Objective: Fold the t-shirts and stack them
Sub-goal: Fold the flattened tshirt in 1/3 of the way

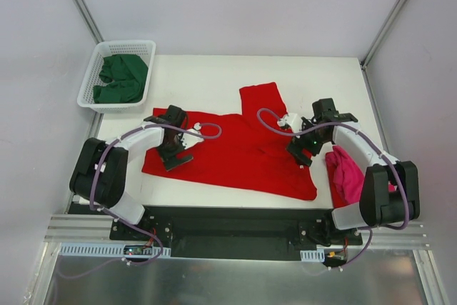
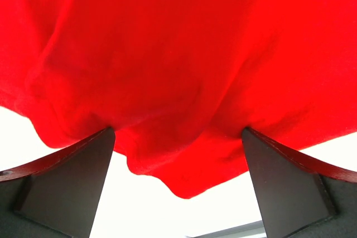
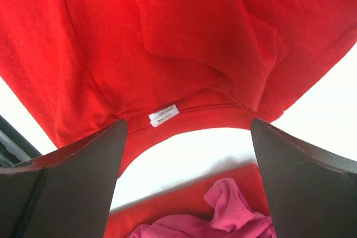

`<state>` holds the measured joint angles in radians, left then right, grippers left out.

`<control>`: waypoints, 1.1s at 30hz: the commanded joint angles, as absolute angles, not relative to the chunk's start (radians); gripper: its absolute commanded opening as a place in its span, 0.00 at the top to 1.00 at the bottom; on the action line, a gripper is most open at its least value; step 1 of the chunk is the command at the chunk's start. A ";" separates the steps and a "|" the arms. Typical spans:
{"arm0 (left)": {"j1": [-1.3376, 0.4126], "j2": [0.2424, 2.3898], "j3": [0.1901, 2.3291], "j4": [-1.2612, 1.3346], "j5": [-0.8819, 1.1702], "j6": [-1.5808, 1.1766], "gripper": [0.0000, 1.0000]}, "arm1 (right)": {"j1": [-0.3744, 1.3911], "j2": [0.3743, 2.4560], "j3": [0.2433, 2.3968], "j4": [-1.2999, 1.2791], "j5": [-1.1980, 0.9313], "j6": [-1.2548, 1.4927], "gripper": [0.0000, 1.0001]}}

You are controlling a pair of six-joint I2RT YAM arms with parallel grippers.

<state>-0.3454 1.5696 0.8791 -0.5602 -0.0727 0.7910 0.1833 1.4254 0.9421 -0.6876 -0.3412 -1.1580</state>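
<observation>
The red t-shirt point(image 1: 243, 151) is spread at the centre of the white surface point(image 1: 214, 76), one sleeve pointing to 12 o'clock. At its 9 o'clock edge the left gripper point(image 2: 177, 130) is set, jaws wide apart, w/ the hem at the fingertips. At 3 o'clock the right gripper point(image 3: 188, 121) is placed at the collar, by the label point(image 3: 163, 115), also wide open. The pink t-shirt point(image 1: 346, 173) is bunched at approx. 4 o'clock. The green t-shirts point(image 1: 121, 80) are kept in the basket point(image 1: 121, 46) at 10 o'clock.

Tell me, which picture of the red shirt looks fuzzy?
Left wrist view: the bright red cloth t-shirt is soft and blurry, the white table washed out. Right wrist view: sharper, its stitching and white neck label show. Top view: even light, faint shadows.
</observation>
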 commanded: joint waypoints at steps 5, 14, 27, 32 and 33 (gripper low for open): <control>-0.331 1.488 0.787 -0.512 -0.149 0.747 0.01 | 0.186 1.401 0.954 -0.687 -0.365 -1.134 0.04; -0.333 1.292 0.824 -0.526 -0.023 0.758 0.01 | 0.279 1.457 1.020 -0.621 -0.334 -1.066 0.04; -0.331 1.250 0.805 -0.433 -0.061 0.795 0.01 | 0.383 1.701 1.227 -0.445 -0.101 -0.946 0.04; -0.301 1.249 0.770 -0.365 -0.126 0.818 0.01 | 0.402 1.818 1.293 -0.523 -0.057 -0.986 0.04; -0.290 1.255 0.767 -0.347 -0.136 0.821 0.01 | 0.402 1.824 1.292 -0.523 -0.042 -0.988 0.04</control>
